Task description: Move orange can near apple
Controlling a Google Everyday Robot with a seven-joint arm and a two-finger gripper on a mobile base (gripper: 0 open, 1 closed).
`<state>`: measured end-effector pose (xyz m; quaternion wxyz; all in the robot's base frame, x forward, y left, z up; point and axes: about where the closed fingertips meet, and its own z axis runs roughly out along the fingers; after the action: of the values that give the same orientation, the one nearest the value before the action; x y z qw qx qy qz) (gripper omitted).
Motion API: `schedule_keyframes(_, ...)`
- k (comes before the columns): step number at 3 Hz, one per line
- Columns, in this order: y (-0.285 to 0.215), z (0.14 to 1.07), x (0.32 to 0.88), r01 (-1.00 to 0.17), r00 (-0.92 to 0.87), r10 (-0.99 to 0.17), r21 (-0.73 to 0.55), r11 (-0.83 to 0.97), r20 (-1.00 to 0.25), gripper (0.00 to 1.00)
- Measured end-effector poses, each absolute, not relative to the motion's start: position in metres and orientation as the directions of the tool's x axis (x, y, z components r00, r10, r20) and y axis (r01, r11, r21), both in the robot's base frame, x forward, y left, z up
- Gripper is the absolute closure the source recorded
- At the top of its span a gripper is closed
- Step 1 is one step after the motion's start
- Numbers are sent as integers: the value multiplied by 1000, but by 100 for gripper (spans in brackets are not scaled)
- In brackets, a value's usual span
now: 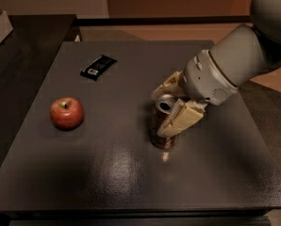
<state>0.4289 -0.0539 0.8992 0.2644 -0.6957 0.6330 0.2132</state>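
Centre the gripper (159, 113) on the can (164, 141) before closing (a skewed pinch could tip it), then carry it to the apple (66, 113), well apart to the can's left on the worktop (131, 182). The jaws stand open about can-wide, straddling the can's top, not yet clamped.

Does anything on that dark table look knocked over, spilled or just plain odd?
Nothing stands out. The orange can stands upright with no spill around it, and the gripper is at its top. The apple sits stem up, apart from the can, and the black wrapped bar lies flat farther back on the table.
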Motion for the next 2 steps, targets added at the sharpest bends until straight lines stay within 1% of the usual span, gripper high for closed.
schedule_keyframes(1,-46,903,430,-992,122,-765,-101,-75,-633,64)
schedule_keyframes(2,-24,911,434,-989,148,-757,-108,-103,-636,87)
